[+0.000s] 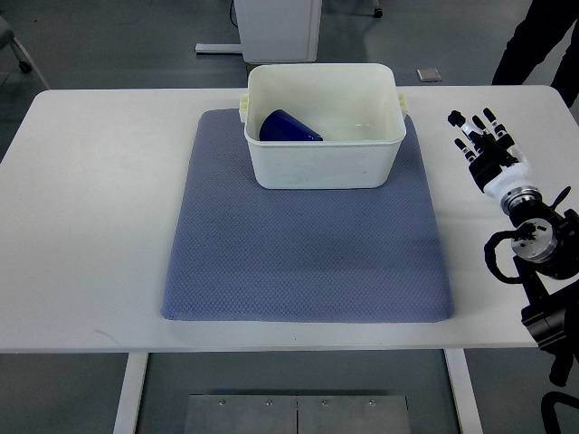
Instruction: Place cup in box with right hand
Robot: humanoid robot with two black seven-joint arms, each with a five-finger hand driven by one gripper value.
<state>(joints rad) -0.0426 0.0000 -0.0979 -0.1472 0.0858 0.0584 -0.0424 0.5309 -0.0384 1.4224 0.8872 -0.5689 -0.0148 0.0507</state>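
Observation:
A dark blue cup (288,127) lies on its side inside the white plastic box (323,165), against its left wall. The box stands at the far end of a blue-grey mat (306,244). My right hand (478,134) hovers over the white table to the right of the mat, well apart from the box. Its fingers are spread and hold nothing. The right arm runs down to the lower right corner of the picture. No left arm shows.
The white table (90,217) extends around the mat on all sides. A person's dark-trousered legs show at the top right beyond the table. A white cabinet base (276,27) stands behind the far edge.

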